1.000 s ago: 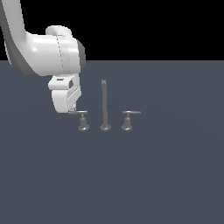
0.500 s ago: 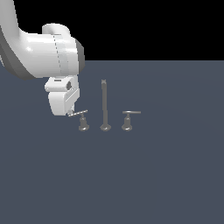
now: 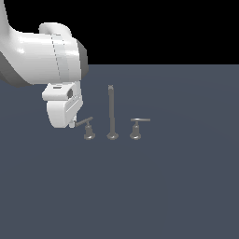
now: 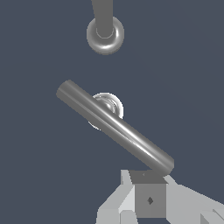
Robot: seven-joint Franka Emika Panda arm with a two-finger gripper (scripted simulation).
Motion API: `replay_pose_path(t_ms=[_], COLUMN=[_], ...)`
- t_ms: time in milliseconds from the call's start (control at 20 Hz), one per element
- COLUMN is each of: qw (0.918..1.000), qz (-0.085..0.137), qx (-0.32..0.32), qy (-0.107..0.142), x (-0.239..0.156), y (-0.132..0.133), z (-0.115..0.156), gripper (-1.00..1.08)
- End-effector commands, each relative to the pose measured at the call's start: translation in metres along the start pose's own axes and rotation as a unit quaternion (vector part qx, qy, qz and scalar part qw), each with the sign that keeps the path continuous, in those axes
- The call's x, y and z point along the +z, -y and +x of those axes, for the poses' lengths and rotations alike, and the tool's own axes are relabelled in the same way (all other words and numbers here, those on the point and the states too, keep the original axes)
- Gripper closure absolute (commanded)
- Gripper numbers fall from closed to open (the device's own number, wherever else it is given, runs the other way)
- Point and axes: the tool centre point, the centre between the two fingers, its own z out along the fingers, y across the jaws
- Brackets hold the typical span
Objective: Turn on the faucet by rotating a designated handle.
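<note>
The dull-grey metal lever handle [image 3: 87, 123], just beside the faucet's tall thin spout rod [image 3: 111, 112], looks rigid and slick, best pushed at its bar's free end, where the white gripper [image 4: 148, 199] touches, its spread indiscernible.

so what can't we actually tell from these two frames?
- Gripper jaw state: the wrist view cuts the fingers off at the frame edge; in the exterior view the white hand body hides them.
- Fingertip contact with the handle bar: looks adjacent in the wrist view, unconfirmed.
- Other handle: outside the wrist view.
- Spout top: cropped in the wrist view.
</note>
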Motion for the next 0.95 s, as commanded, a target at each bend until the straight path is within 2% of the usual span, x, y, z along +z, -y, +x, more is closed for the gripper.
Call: replay_pose_path(t_ms=[0,350,400,450,850,900], qw=[1.0,1.0,1.0,1.0,1.0,1.0], qz=[-0.001,-0.003,-0.003,-0.001,-0.004,-0.004], qx=[0.005,0.007,0.007,-0.004,0.007,0.007], qy=[-0.003,-0.005,-0.005,0.001,-0.005,-0.005], x=[0.0,-0.001,-0.001,0.0,-0.001,-0.001], y=[-0.004,-0.02,-0.02,-0.019,-0.011,-0.011], z=[0.014,0.038,0.038,0.019,0.077,0.077], gripper=[1.08,1.08,1.08,1.08,1.08,1.08])
